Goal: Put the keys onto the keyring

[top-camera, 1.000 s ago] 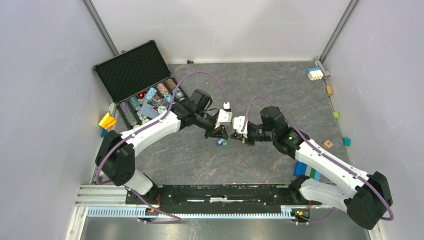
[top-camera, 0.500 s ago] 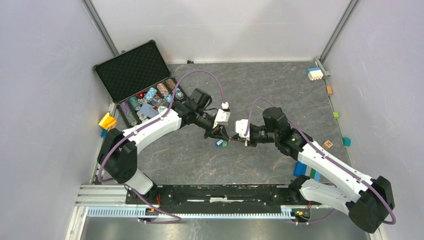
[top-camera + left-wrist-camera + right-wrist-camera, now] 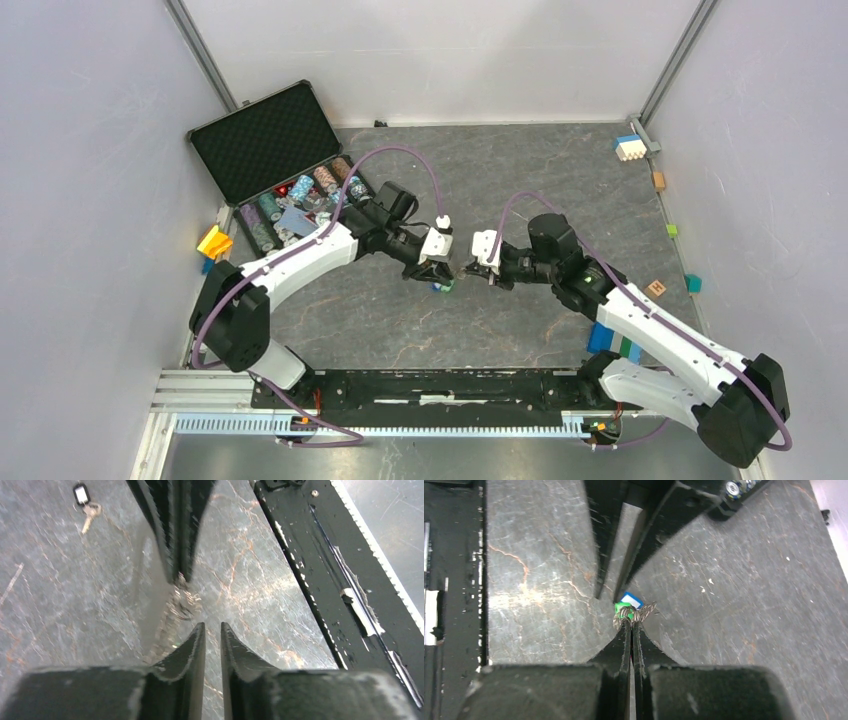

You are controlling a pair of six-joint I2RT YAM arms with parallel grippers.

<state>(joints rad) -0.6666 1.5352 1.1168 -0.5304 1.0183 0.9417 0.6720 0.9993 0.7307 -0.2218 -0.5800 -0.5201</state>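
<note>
The left claw (image 3: pixel 442 278) and right claw (image 3: pixel 466 272) meet tip to tip in the middle of the surface (image 3: pixel 500 170); the keyring (image 3: pixel 640 612) pinched in the right one fills the narrow gap between them. Bare room lies beyond them and toward the base rail (image 3: pixel 450 385). An open chip case (image 3: pixel 265 140) blocks the far left; scattered blocks (image 3: pixel 629 148) line the right edge.

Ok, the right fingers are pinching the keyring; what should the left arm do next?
Probably draw the left gripper back and go for the black-tagged key, lying alone. Its fingers are parted and empty, while the right gripper pinches the keyring with the blue tag and green tag.
</note>
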